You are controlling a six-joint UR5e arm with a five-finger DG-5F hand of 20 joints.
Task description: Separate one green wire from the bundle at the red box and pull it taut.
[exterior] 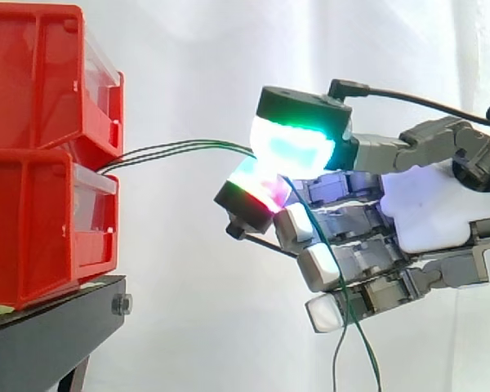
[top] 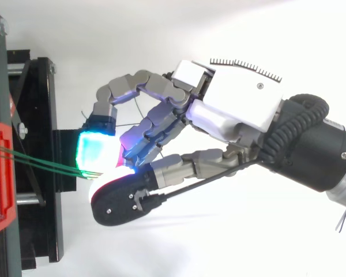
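Hand (exterior: 433,204) pinched shut on green wires (exterior: 180,149), nearly straight across to the stacked red bins (exterior: 33,98)

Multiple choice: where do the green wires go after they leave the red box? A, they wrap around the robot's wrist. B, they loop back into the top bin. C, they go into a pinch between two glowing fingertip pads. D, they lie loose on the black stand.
C: the green wires stretch from the red box straight into the pinch between the hand's glowing pads.
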